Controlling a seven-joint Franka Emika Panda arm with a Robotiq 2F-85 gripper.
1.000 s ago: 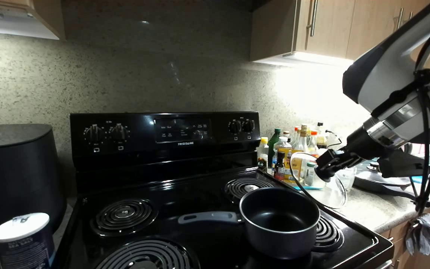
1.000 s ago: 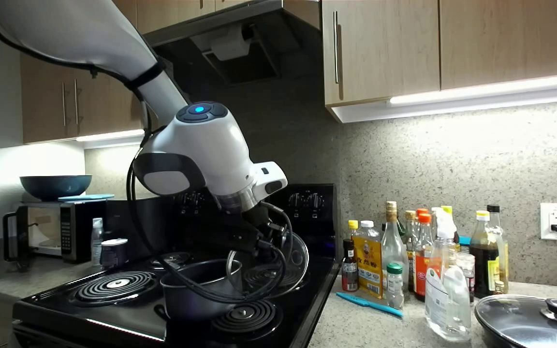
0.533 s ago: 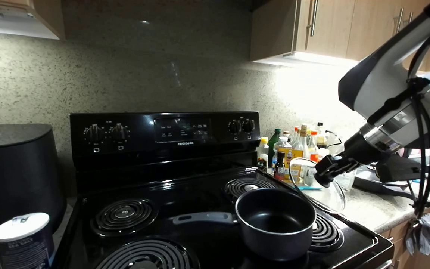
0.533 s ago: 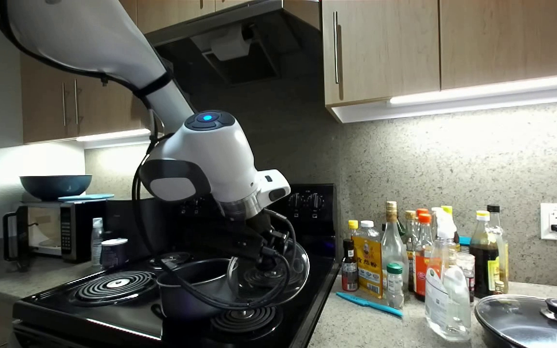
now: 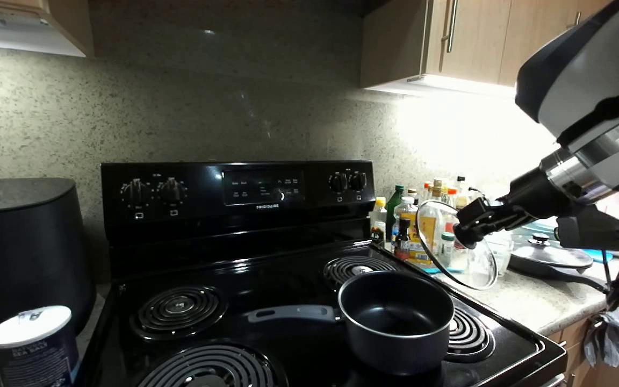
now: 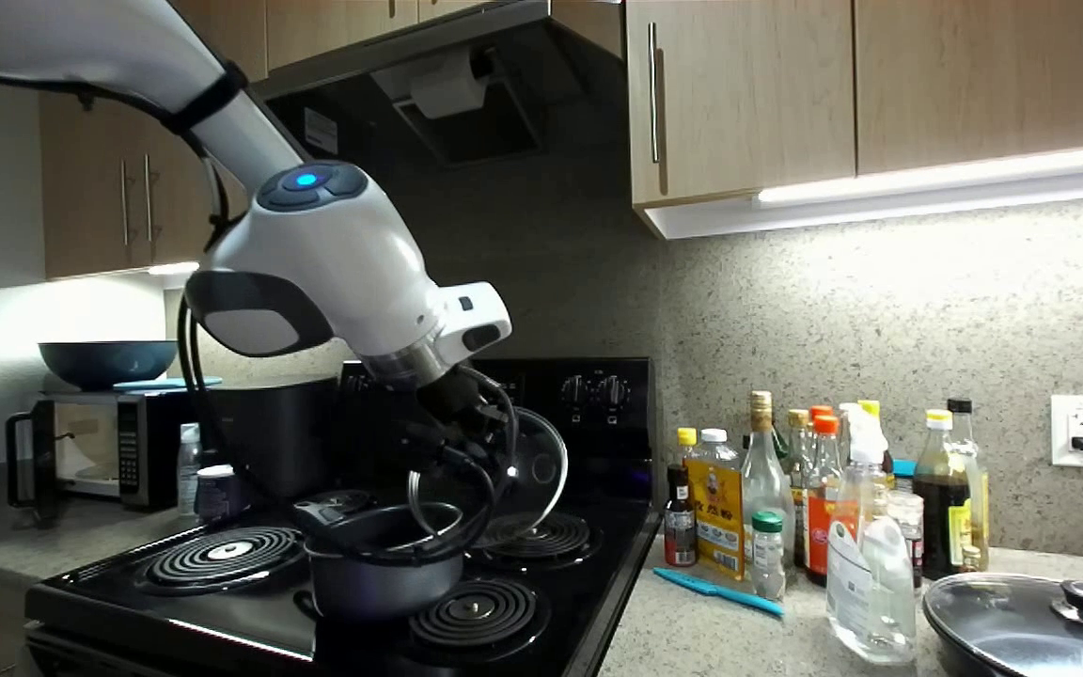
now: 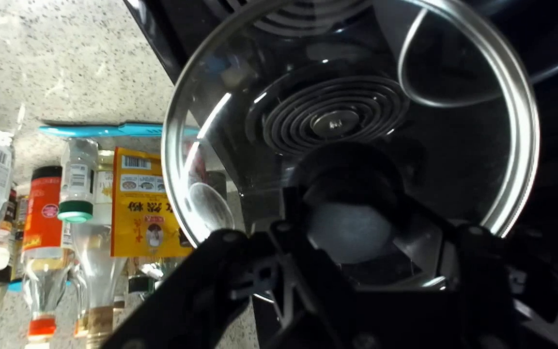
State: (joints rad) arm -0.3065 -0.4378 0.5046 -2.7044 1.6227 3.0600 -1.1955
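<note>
My gripper (image 5: 469, 230) is shut on the dark knob (image 7: 347, 230) of a round glass lid with a metal rim. The lid (image 5: 484, 267) is steeply tilted and held in the air. In an exterior view (image 6: 551, 461) it hangs over the stove beside the pot. In the wrist view the lid (image 7: 458, 160) fills the middle, with burner coils seen through it. An uncovered dark pot (image 5: 395, 349) with a grey handle (image 5: 293, 313) stands on the stove below; it also shows in an exterior view (image 6: 382, 590), partly behind cables. The fingertips are dark and partly hidden by the knob.
The black stove (image 5: 266, 290) has coil burners. Several bottles (image 6: 767, 498), a turquoise utensil (image 6: 715, 592), a spray bottle (image 6: 871, 583) and a lidded pan (image 6: 1049, 621) stand on the counter beside it. A salt canister (image 5: 33, 349) stands at the opposite side.
The lid and gripper first dipped slightly, then rose; the arm drew back over the last half second. The pot shifted slightly toward its handle side earlier. The knob stayed gripped.
</note>
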